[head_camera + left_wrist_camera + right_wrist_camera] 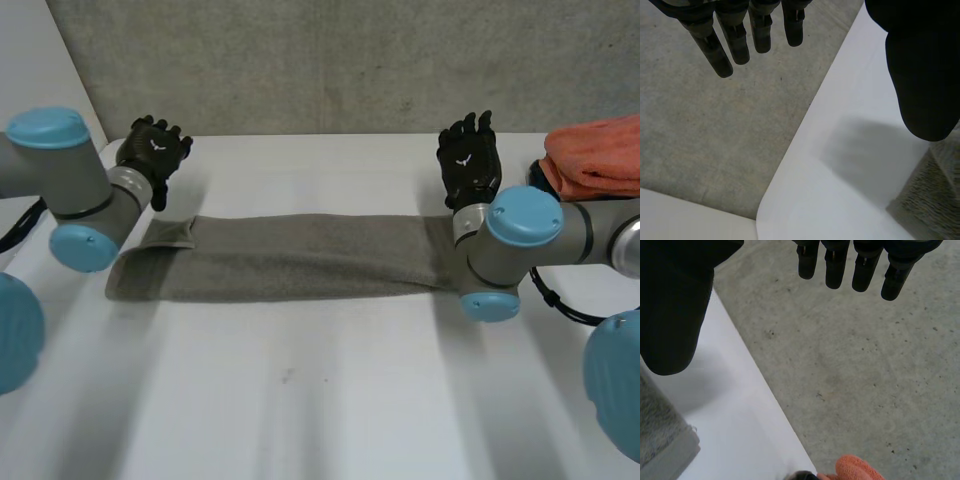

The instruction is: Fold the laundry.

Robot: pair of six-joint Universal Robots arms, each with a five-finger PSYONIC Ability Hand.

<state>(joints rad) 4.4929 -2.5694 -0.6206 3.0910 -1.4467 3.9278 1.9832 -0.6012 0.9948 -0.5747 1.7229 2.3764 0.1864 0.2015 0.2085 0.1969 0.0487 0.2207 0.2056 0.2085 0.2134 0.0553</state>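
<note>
towel [290,258] lying on table [330,400], long axis L-R | L hand [153,150] hovering open, holding nothing, just past L end | R hand [469,160] same at R end | 2 hands prob. equally near

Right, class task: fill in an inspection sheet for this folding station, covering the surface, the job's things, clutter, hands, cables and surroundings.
Surface: white table, mostly bare.
Job's things: grey towel, folded into a long strip and lying flat across the table; orange towel, bundled at the table's far edge on the robot's right.
Clutter: nothing seen.
Hands: left hand and right hand both open, fingers straight, holding nothing, each beyond the grey towel's far edge near one of its ends.
Cables: a black cable by each arm.
Surroundings: grey concrete beyond the table.
</note>
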